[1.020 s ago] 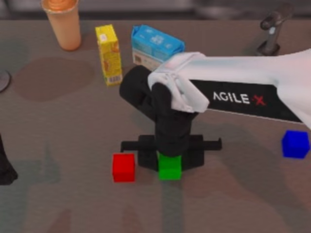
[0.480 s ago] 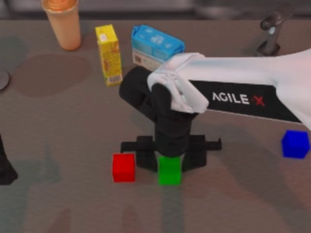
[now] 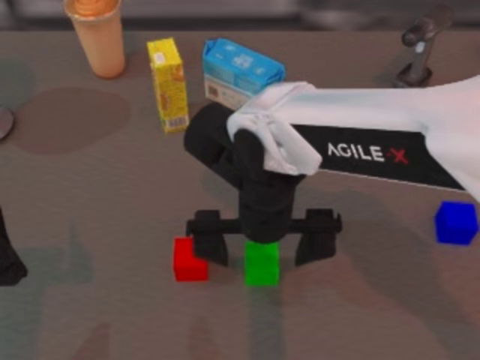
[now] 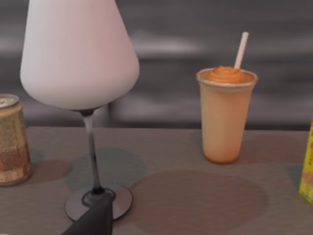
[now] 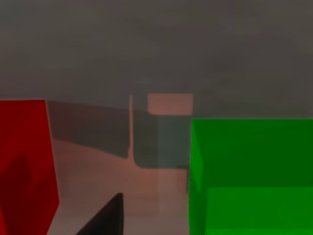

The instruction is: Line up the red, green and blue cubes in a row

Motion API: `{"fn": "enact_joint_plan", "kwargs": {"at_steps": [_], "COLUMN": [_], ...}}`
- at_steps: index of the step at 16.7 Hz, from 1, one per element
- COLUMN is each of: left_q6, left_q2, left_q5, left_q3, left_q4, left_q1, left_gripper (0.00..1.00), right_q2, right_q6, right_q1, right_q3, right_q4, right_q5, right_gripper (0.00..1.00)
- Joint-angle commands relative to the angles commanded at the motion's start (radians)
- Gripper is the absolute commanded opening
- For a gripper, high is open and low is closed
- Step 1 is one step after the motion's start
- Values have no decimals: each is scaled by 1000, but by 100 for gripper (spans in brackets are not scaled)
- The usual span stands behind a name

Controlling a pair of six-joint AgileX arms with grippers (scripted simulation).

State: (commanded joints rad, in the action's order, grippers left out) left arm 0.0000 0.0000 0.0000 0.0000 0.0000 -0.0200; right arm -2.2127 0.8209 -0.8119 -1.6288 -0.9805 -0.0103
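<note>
The green cube (image 3: 262, 263) rests on the table near the front middle, and the red cube (image 3: 186, 262) sits just to its left with a small gap. My right gripper (image 3: 262, 253) stands open over the green cube, one finger on each side of it, not touching. Its left finger (image 3: 211, 241) covers part of the red cube. The right wrist view shows the red cube (image 5: 24, 166) and the green cube (image 5: 249, 176) side by side. Alone at the right edge is the blue cube (image 3: 456, 222). My left gripper (image 3: 7, 262) is parked open at the left edge.
At the back stand an orange drink cup (image 3: 96, 37), a yellow carton (image 3: 169, 84) and a light-blue carton (image 3: 238, 71). A dark stand (image 3: 418, 46) is at the back right. The left wrist view shows a wine glass (image 4: 80, 54) and a can (image 4: 12, 139).
My right gripper's fingers have spread apart and let go of the green cube, which now sits on the table beside the red one. The left arm has not moved.
</note>
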Motion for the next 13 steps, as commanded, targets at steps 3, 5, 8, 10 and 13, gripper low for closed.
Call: {"fn": "enact_joint_plan", "kwargs": {"at_steps": [3, 5, 8, 10, 13], "left_q6": [0, 0, 0, 0, 0], "left_q2": [0, 0, 0, 0, 0], "left_q5": [0, 0, 0, 0, 0], "left_q3": [0, 0, 0, 0, 0], "left_q4": [0, 0, 0, 0, 0], "left_q1": [0, 0, 0, 0, 0], "left_gripper": [100, 100, 100, 100, 100], "right_q2": [0, 1, 18, 36, 61], "right_q6": [0, 0, 1, 2, 0], "right_q1": [0, 1, -3, -5, -8], "right_q3": [0, -3, -59, -111, -172], "right_q4": [0, -4, -73, -151, -236], "right_q5": [0, 0, 2, 2, 1], "right_gripper": [100, 100, 100, 100, 100]}}
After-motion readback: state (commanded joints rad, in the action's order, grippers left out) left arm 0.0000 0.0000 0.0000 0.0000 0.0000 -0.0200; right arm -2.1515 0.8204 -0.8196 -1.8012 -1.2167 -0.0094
